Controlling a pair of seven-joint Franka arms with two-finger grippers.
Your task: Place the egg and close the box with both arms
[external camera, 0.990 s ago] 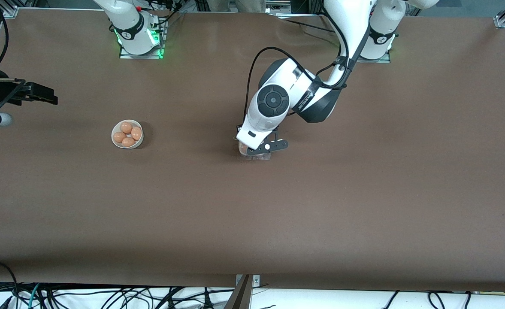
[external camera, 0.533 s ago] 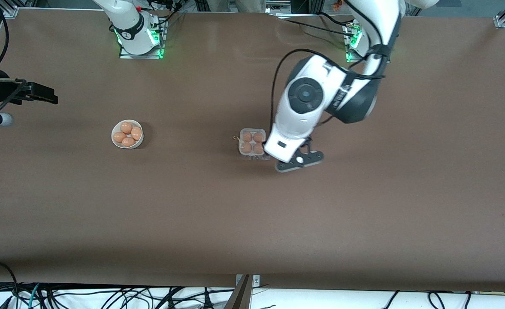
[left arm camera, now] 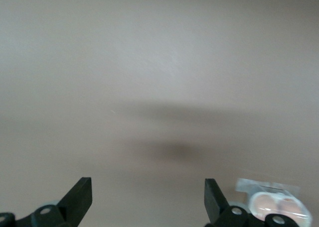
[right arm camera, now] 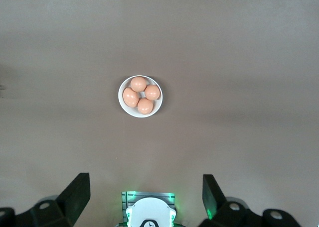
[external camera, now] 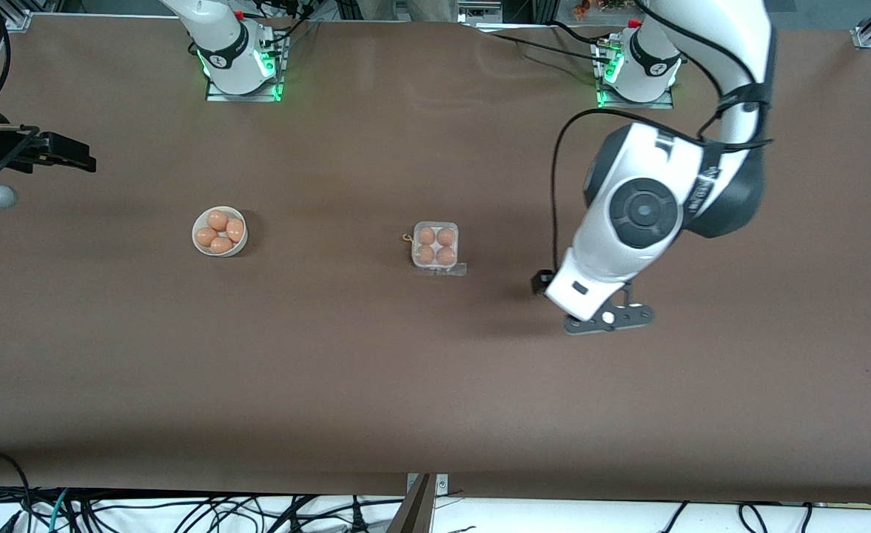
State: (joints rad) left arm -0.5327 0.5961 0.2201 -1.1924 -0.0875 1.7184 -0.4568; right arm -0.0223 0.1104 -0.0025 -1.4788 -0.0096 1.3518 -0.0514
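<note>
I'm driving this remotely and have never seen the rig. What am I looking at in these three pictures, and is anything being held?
Two white robot arms stand at a brown table. The big picture looks down from across the table; the other two come from cameras on each arm's wrist. On the table sit a white bowl of four eggs and a clear box with four eggs inside. The left gripper hangs over bare table toward the left arm's end, jaws open, holding nothing. The right gripper waits high up at the right arm's end, looking down at the bowl, jaws open, also empty.
</note>
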